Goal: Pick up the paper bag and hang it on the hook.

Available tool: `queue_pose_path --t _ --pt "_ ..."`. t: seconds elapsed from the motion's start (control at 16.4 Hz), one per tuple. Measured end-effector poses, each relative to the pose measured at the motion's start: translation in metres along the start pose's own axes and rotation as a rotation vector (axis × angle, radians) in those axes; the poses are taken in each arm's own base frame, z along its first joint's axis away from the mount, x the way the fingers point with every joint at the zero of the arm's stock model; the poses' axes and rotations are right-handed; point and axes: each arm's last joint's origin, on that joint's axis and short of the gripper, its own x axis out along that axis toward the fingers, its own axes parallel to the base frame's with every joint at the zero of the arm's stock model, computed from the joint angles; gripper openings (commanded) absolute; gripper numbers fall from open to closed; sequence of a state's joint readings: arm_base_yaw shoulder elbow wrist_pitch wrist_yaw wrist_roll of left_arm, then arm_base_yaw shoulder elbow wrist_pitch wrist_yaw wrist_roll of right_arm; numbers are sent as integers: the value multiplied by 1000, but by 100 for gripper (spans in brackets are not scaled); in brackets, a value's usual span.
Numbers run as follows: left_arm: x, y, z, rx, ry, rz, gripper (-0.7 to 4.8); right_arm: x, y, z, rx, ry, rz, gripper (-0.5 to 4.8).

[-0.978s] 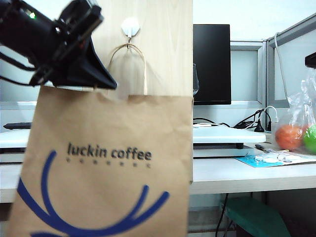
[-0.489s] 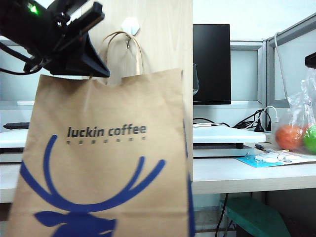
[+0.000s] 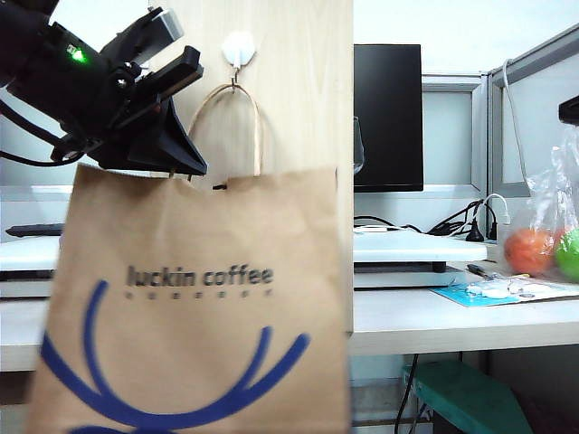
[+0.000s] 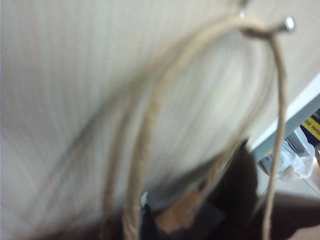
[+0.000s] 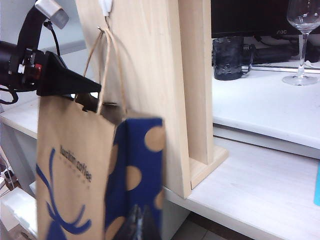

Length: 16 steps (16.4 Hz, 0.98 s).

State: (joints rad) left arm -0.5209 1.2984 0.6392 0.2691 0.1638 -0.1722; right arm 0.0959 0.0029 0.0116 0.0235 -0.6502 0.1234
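Nearest the exterior camera, the paper bag (image 3: 194,303), brown, logo side forward, hanging in the air before the wooden board (image 3: 289,86). At its top rim, the left gripper (image 3: 172,163), clenched on the bag's edge. Behind, one handle (image 3: 231,122) looped over the hook (image 3: 238,50) on the board. Farther right, a plastic bag of balls (image 3: 547,235) on the desk (image 3: 434,321). Right gripper's fingers shut, empty.
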Motion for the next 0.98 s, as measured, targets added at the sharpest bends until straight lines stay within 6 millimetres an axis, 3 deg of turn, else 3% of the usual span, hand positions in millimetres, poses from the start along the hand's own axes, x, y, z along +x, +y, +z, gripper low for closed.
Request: queue_pose_path --t 0.12,0.18,0.49,0.73,0.86,0.92,0.98 --pt "0 0 -2 -3 20 4 283 0 0 0 0 0 0 -1" --pt "0 1 -3 -5 31 6 306 0 0 0 1 0 0 -1" --pt "-3 0 -3 -22 44 7 351 0 0 0 0 0 0 -1" --pt "-29 -9 15 -13 -46 -80 350 0 0 0 0 0 0 -1" --pt "-46 -15 20 -9 -46 -153 292 0 0 0 0 0 0 -1" --pt "-52 -16 18 -12 -16 -170 95 0 0 0 0 0 0 -1" --pt "-59 -18 17 0 5 -171 -1 0 0 0 0 0 0 -1"
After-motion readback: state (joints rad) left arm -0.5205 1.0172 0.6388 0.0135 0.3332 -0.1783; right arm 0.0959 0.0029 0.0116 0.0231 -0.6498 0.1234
